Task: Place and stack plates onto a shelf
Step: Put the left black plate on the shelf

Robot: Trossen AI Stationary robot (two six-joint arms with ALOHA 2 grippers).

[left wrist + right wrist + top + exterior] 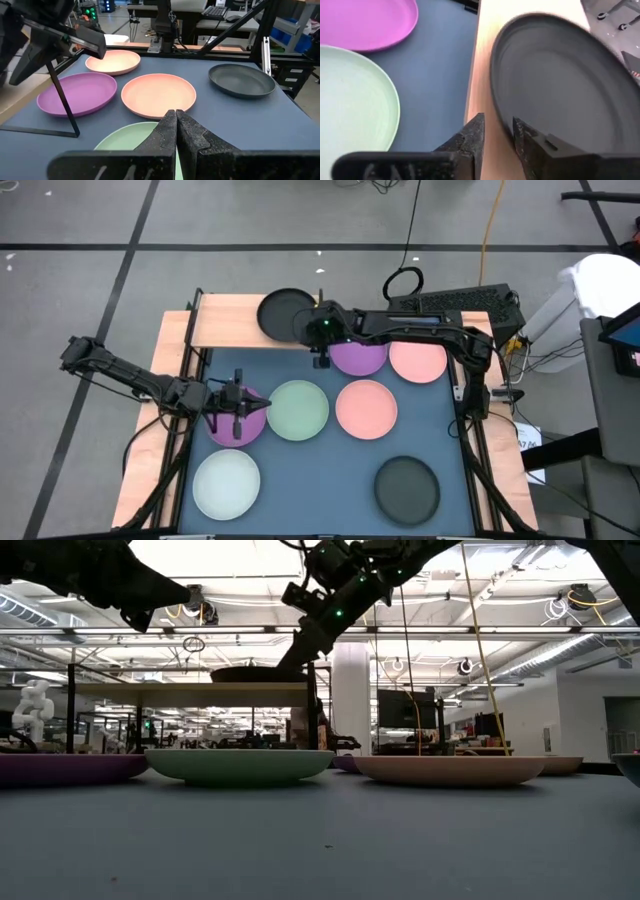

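A black plate [283, 313] lies flat on the light-wood shelf [225, 320] at the table's far left. My right gripper [498, 132] is open by a narrow gap, low over the shelf at this plate's [555, 85] right rim. My left gripper [176, 122] is shut and hovers above the near-left purple plate [237, 420], beside the pale green plate [297, 410]. On the tabletop also rest a pink plate [366, 407], a second purple plate [357, 357], a second pink plate [417, 361], the whitish plate [227, 485] and a second black plate [407, 487]. My right gripper stands with its fingers [520, 137] right beside the black plate's rim [496, 107], slanting down from the table's right. Bare shelf wood shows in the gap between them. Whether a finger touches the rim, I cannot tell.
The shelf's thin black legs [60, 100] stand on the table left of the far purple plate. The shelf's left half [215, 325] is bare wood. Wooden rails [150, 430] border the table's sides. In the low view the shelf board [200, 688] sits well above the plates.
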